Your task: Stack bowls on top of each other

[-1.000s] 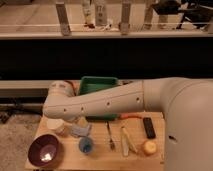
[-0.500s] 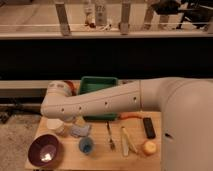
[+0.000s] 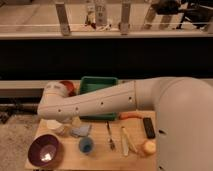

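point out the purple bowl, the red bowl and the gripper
purple bowl (image 3: 45, 150), camera view, its inner floor
red bowl (image 3: 69, 87), camera view, rim edge showing behind the arm (image 3: 100, 102)
gripper, camera view, hidden under the arm's left end, no point

A green tray (image 3: 98, 82) sits at the back edge of the desk (image 3: 102, 161). A small blue cup (image 3: 86, 145) stands near the front edge, with a crumpled grey cloth (image 3: 80, 131) just behind it. To its right lie a fork (image 3: 110, 136), a pale stick (image 3: 126, 140) and a black bar (image 3: 149, 127). A yellow fruit (image 3: 148, 147) is near the right front corner.
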Controlling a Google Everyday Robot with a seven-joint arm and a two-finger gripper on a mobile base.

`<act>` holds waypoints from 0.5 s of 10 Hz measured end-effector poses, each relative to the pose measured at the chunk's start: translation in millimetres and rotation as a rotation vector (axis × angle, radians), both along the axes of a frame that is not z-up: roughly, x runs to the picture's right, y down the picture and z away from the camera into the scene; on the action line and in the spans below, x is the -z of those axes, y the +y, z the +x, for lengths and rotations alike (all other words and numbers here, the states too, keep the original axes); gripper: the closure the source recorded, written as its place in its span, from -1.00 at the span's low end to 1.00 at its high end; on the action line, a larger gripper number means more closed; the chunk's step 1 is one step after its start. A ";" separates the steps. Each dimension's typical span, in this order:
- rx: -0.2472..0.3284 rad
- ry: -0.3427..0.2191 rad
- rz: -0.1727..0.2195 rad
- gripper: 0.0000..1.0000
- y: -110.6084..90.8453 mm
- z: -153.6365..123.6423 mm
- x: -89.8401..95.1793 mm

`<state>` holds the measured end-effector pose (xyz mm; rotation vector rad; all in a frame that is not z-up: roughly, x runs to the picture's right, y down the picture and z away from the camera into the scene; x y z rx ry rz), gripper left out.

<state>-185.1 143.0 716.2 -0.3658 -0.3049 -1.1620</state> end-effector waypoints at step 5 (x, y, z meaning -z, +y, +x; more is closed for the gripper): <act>0.046 -0.048 -0.011 -0.60 8.9 -13.6 -0.9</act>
